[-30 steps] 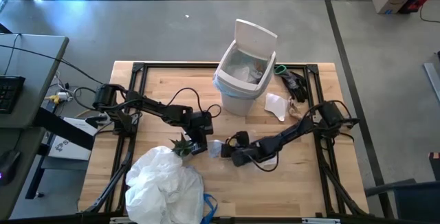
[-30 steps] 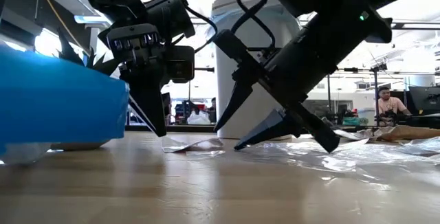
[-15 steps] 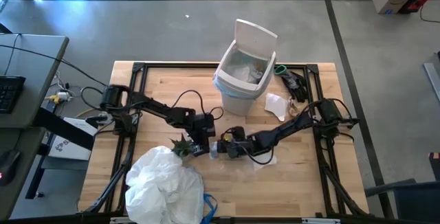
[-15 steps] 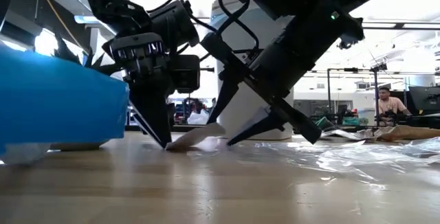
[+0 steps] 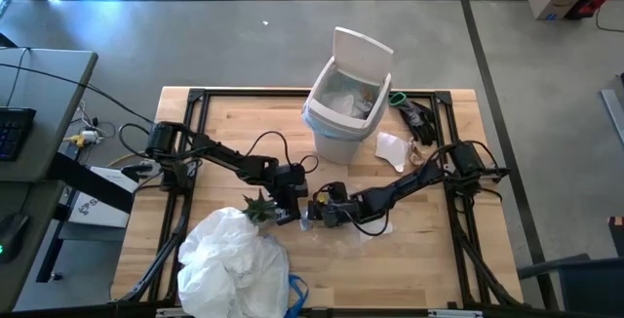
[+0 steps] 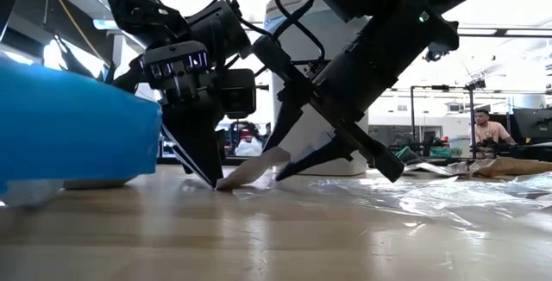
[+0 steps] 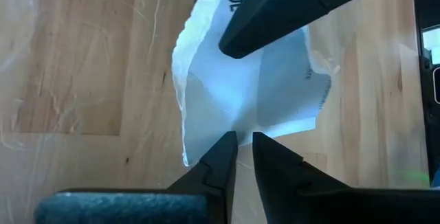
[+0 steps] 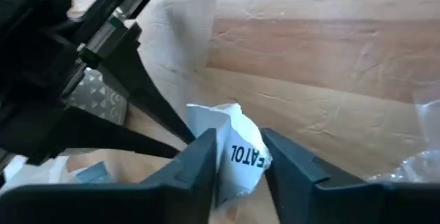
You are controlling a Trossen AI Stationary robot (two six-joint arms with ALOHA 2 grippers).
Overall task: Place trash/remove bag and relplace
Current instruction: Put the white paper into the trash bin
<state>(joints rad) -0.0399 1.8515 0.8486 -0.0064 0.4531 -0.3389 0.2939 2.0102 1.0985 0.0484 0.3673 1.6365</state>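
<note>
I have both arms meeting over the middle of the worktop point(image 5: 234, 123), a little toward its front edge. The left gripper point(image 6: 216, 182) has its tips down at the wood, pinching 1 edge of a white paper scrap point(image 7: 254, 93); in its wrist view the 2 fingers point(image 7: 220, 159) stand nearly together with the paper's edge caught between them. The right gripper point(image 8: 237, 148) comes in from the opposite side and has its 2 fingers either side of the far end of that same scrap, where some black print shows. There is a gap between these fingers, and the paper sits in it; I cannot tell whether they already press it. In the low view the scrap point(image 6: 250, 169) rises off the wood at an angle between the 2 grippers.

A clear plastic wrapper point(image 6: 405, 196) lies flat on the worktop under and beside the right arm. The white bin point(image 5: 343, 103) stands at the middle of the back edge, lid tipped up, with a light-blue bag point(image 5: 336, 99) lining it. More paper trash point(image 5: 392, 149) lies just beside the bin toward the right edge. A big bundle of white plastic point(image 5: 229, 259) fills the front-left corner, and the small green plant point(image 5: 257, 204) sits against it, close to the left gripper.
</note>
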